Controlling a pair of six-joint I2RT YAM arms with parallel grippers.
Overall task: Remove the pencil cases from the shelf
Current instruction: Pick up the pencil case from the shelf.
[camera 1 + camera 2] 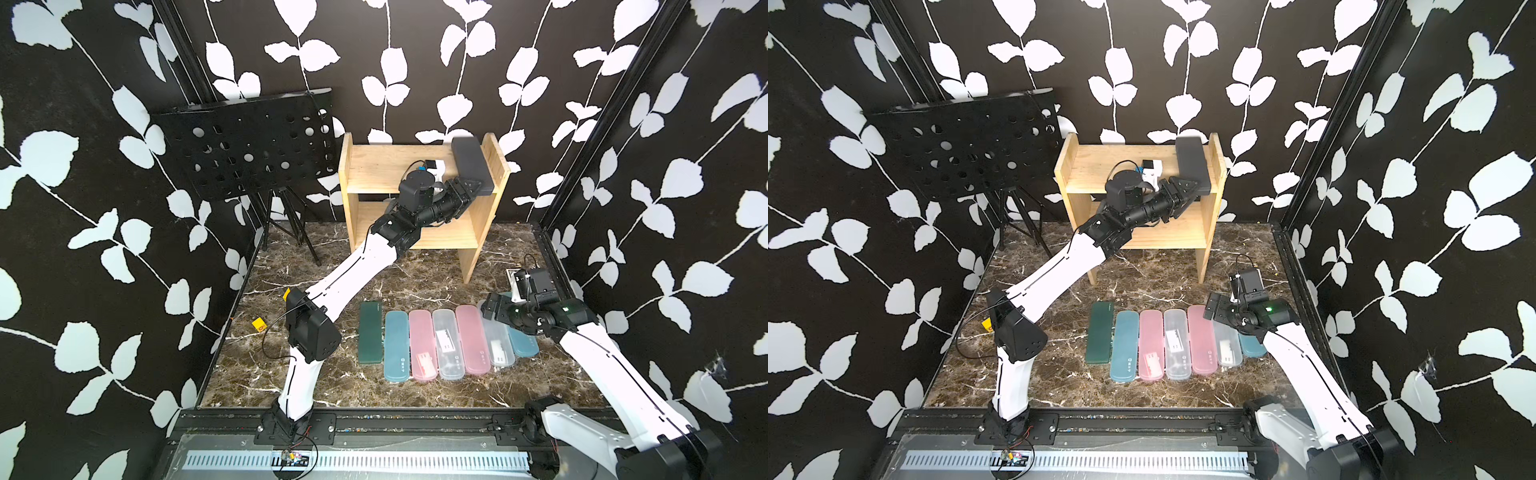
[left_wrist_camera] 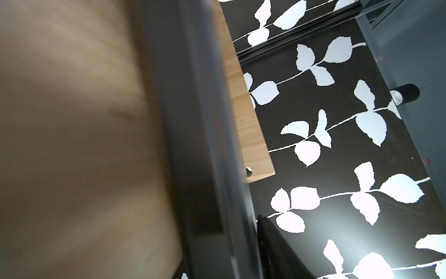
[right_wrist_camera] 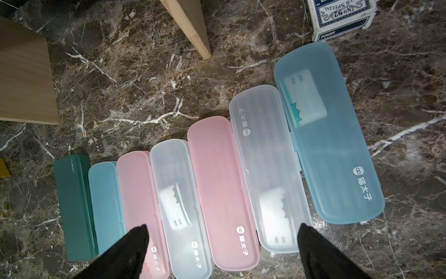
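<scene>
A dark grey pencil case [image 1: 471, 164] [image 1: 1192, 164] lies at the right end of the shelf's top board [image 1: 374, 166] [image 1: 1096, 166], with its near end over the front edge. My left gripper [image 1: 473, 189] [image 1: 1187, 187] is closed around that near end. In the left wrist view the case [image 2: 193, 120] runs between the jaws and one finger [image 2: 272, 246] presses its side. Several pencil cases lie in a row on the marble floor, from dark green [image 1: 370, 332] to light blue [image 3: 333, 145]. My right gripper [image 1: 488, 309] [image 3: 222, 225] hovers open above that row, holding nothing.
A black perforated music stand [image 1: 249, 145] stands left of the shelf. A card box [image 3: 337, 17] sits on the floor behind the row, by the right arm. A small yellow block [image 1: 258, 323] lies beside the left arm's elbow. The shelf's right leg [image 3: 190, 24] stands just behind the row.
</scene>
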